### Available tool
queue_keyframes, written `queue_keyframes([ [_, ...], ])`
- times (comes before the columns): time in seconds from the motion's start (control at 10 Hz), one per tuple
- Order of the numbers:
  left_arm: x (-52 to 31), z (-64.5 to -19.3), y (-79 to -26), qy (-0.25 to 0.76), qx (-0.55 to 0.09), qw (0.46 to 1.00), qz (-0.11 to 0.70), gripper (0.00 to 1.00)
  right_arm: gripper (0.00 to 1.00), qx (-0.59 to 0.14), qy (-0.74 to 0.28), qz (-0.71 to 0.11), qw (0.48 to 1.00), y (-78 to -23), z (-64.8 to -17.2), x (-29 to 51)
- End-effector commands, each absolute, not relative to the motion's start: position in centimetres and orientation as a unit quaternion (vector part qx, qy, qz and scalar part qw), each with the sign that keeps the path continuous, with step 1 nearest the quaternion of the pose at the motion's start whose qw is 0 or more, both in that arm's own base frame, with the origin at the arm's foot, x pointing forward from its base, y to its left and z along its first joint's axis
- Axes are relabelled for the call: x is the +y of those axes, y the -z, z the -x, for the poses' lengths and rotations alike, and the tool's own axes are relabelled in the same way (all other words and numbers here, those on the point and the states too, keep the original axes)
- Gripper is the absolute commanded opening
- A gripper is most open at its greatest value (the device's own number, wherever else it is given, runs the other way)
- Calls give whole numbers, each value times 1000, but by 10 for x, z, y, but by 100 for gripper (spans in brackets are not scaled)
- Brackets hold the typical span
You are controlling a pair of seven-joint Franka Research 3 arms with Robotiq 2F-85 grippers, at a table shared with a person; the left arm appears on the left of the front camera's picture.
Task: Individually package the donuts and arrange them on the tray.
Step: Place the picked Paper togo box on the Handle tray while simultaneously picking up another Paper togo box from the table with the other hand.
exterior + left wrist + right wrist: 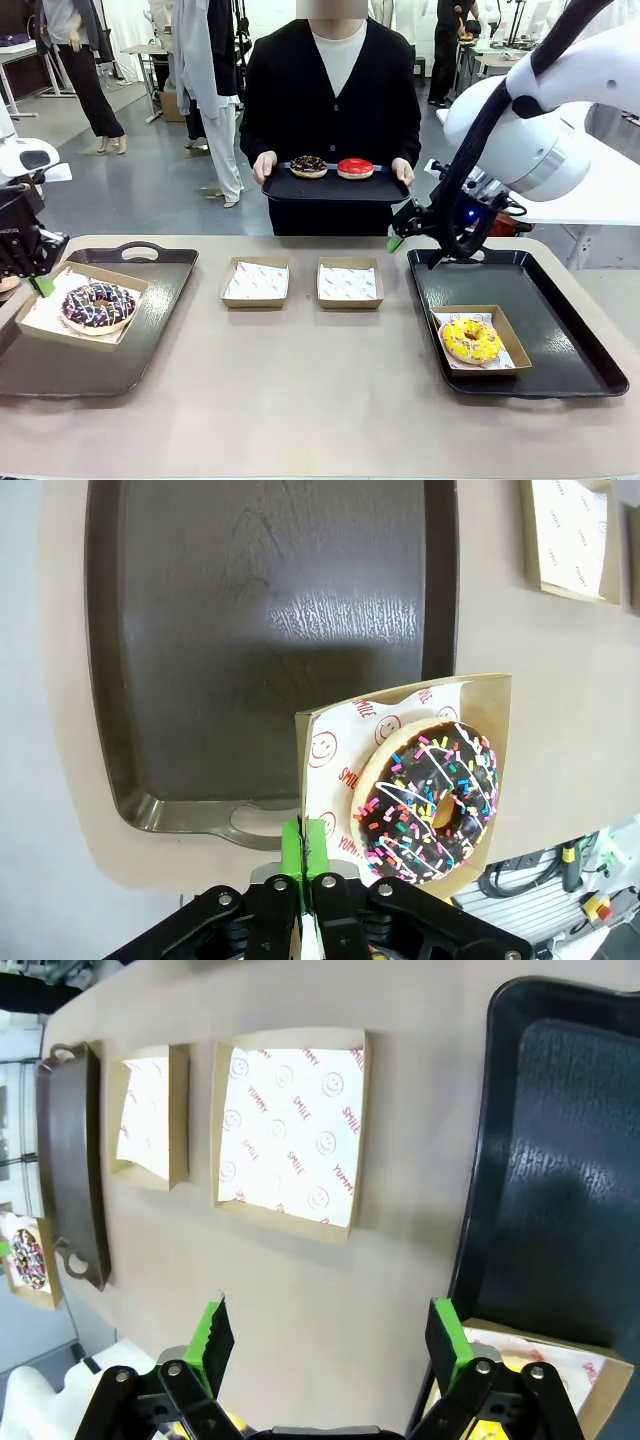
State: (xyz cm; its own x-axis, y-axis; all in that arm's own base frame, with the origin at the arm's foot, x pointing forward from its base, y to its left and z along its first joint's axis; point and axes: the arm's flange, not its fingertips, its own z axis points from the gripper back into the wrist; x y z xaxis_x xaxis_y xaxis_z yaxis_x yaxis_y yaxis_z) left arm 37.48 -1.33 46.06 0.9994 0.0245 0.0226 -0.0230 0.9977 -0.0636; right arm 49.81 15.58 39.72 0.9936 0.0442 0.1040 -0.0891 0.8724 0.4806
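Your left gripper (41, 285) has its green pads pressed together on the edge of a paper-lined cardboard box (405, 705), and that box carries the chocolate donut with coloured sprinkles (98, 305). It sits over the outer edge of the left tray (160, 290), lifted clear of it. Your right gripper (415, 250) has its fingers spread wide with nothing between them, and it hovers at the far inner corner of the right tray (565, 335). On that tray, the yellow donut (471, 340) lies in its own box (505, 330). Two empty boxes (256, 282) (349, 283) sit side by side on the table between the trays. Across from you, the person holds a third tray (335, 189) in both hands, with a dark chocolate donut (308, 165) and the red donut (355, 167) on it.
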Motion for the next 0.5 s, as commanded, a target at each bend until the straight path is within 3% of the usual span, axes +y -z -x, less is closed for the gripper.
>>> queue_keyframes([
  [0.0, -10, -382, -459, -8, -19, 999, 36, 1, 100, -35, -26, -269, 962, -398, -496, 150],
  [0.4, -13, -375, -461, -12, -12, 999, 32, 1, 100, -45, -34, -250, 967, -397, -498, 156],
])
